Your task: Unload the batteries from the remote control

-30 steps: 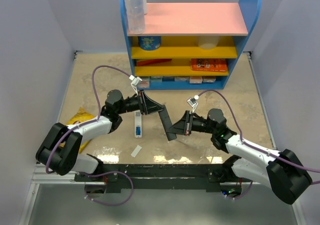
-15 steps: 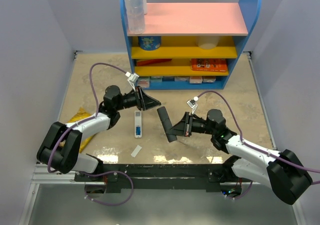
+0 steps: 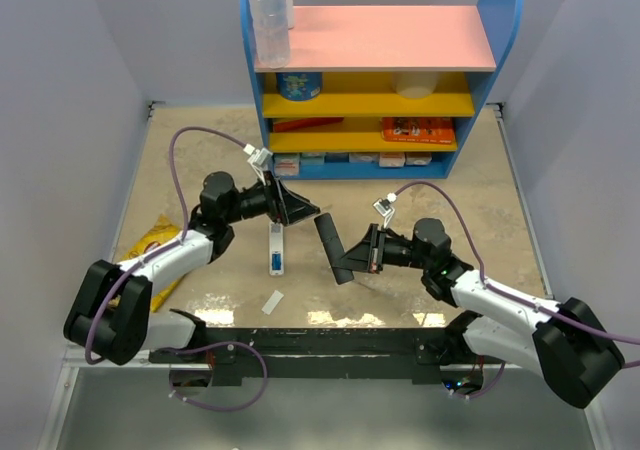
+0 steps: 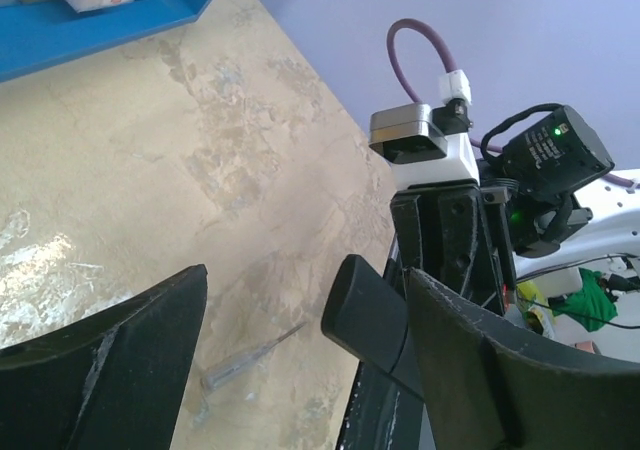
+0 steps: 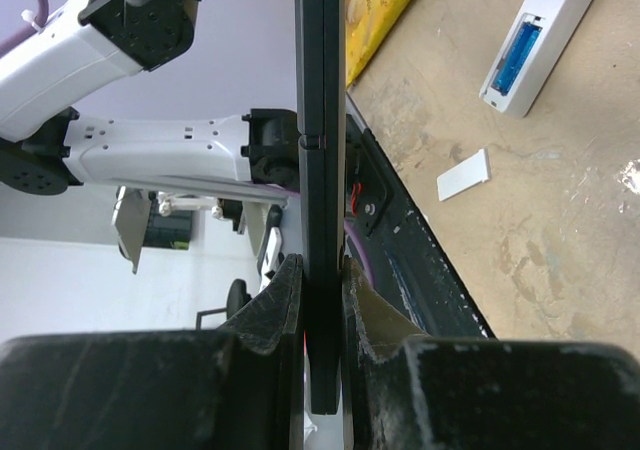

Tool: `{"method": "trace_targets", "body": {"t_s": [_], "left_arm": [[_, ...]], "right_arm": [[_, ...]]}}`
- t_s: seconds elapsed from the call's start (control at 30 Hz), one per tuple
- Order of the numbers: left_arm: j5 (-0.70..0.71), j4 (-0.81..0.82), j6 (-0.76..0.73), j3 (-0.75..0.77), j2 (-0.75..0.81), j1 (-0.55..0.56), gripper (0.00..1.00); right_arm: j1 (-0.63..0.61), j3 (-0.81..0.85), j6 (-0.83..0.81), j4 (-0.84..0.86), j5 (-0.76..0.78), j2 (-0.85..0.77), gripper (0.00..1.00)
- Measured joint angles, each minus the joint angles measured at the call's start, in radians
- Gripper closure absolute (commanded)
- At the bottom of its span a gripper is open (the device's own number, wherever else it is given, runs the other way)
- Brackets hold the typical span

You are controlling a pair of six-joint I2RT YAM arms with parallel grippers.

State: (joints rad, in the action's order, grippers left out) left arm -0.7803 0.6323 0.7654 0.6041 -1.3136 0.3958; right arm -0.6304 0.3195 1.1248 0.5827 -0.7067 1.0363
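Right gripper (image 3: pixel 372 248): jaws clenched on black remote (image 3: pixel 333 247), gripped by its near end. Left gripper (image 3: pixel 300 208): jaws spread, empty, at 11 o'clock of that remote's far end. White remote (image 3: pixel 275 248) lies on counter (image 3: pixel 480 190) at 9 o'clock of the black one, blue battery (image 3: pixel 273 262) in its open bay. Loose cover (image 3: pixel 273 302) at its 6.

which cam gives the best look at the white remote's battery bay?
Right wrist. The white remote lies close in that view, with its bay open toward the lens and a blue cell plain inside. Top external shows the whole remote, but small, and the blue is only a speck. Left wrist does not show it.
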Motion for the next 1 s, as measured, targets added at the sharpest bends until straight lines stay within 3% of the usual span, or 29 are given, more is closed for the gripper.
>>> {"method": "trace_targets", "body": {"t_s": [0.4,1.0], "left_arm": [[0.019,0.008,-0.009,-0.085,0.011,0.085,0.16],[0.027,0.106,0.000,-0.124,-0.037,0.103,0.18]], "right_arm": [[0.000,0.001,0.020,0.029,0.001,0.026,1.00],[0.000,0.002,0.028,0.031,0.009,0.031,1.00]]}}
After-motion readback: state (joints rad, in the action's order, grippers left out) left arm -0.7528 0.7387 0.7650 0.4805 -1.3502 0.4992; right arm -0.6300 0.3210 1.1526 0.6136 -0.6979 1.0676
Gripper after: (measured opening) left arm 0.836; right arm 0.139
